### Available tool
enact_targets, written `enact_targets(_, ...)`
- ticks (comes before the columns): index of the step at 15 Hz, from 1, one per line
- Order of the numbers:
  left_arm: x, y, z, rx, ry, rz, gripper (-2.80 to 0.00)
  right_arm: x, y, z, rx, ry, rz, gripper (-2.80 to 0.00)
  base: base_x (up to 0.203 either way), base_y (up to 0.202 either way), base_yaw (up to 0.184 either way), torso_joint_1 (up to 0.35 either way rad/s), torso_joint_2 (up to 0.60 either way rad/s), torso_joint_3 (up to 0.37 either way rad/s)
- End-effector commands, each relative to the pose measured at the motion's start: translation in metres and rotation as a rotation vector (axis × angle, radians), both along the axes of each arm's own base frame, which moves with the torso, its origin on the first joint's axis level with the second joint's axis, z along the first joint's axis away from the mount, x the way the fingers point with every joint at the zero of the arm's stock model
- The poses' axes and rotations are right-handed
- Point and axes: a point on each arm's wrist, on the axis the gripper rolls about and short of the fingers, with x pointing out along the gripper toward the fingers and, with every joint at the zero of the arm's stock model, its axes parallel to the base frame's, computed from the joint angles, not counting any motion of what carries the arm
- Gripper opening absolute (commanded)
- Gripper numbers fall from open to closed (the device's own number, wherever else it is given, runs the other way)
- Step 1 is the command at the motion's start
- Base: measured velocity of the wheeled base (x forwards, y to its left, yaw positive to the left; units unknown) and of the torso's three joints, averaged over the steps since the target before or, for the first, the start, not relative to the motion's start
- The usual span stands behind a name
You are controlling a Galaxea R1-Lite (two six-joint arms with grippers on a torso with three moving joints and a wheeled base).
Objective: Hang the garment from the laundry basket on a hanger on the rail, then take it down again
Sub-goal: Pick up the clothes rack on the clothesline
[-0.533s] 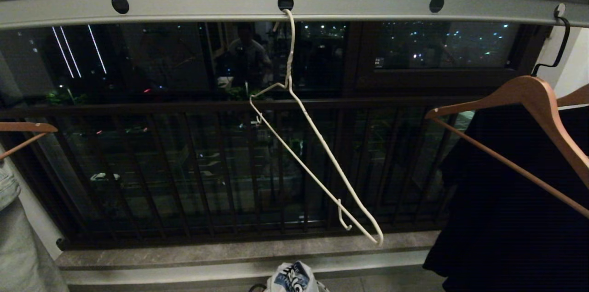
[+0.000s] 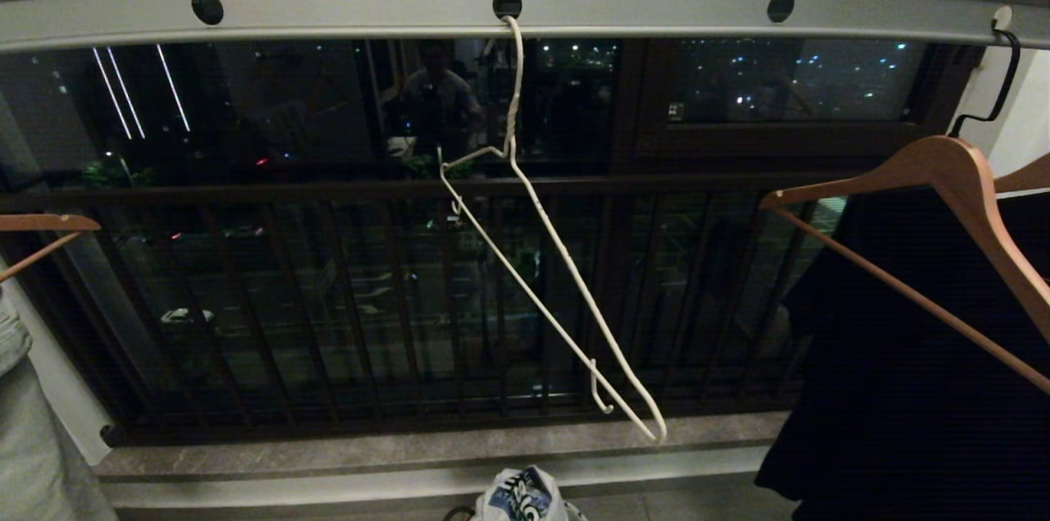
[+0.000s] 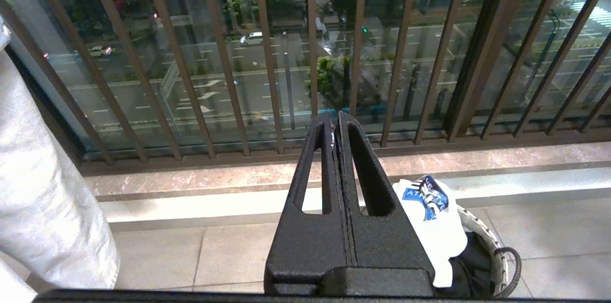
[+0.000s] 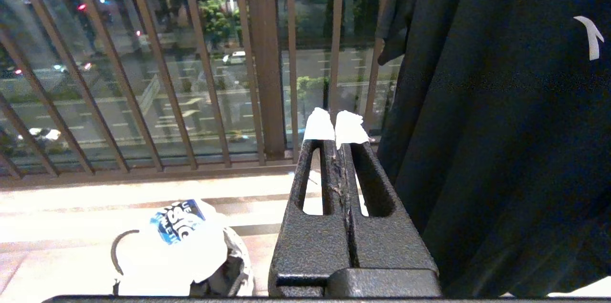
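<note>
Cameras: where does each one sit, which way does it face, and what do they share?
Head view: on the head, facing the rail, the wire hanger and the wooden hanger; no arm shows.
Left wrist view: behind the shut left pincer, facing the balcony bars.
Right wrist view: behind the shut right pincer, beside the black garment.
Shared: all three show the T-shirt in the laundry basket.
</note>
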Motion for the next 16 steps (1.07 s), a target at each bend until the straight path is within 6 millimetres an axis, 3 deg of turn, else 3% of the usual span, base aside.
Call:
enact_targets(1, 0.000, 0.000, 0.000, 0.000, 0.000, -0.001, -2.80, 0.000, 0.000, 0.000, 0.000, 0.001, -0.001, -2.80, 0.000, 0.000, 0.000, 0.000, 0.00, 0.000)
enact_targets(6, 0.000, 0.000, 0.000, 0.000, 0.000, -0.001, -2.80, -0.002, 0.000, 0.006, -0.002, -0.020, -0.003, -2.80, 0.000, 0.000, 0.000, 0.000, 0.00, 0.000)
enact_targets(9, 0.000, 0.000, 0.000, 0.000, 0.000, -0.001, -2.80, -0.012, 0.000, 0.051, -0.003, -0.068, 0.002, -2.80, 0.000, 0.000, 0.000, 0.000, 0.00, 0.000)
enact_targets(11, 0.000, 0.000, 0.000, 0.000, 0.000, -0.001, -2.80, -0.008, 0.000, 0.087, -0.003, -0.030, 0.014, -2.80, 0.000, 0.000, 0.000, 0.000, 0.00, 0.000)
enact_targets(16, 0.000, 0.000, 0.000, 0.000, 0.000, -0.001, -2.80, 0.035, 0.003, 0.173, 0.000, 0.043, 0.115, -2.80, 0.000, 0.000, 0.000, 0.000, 0.00, 0.000)
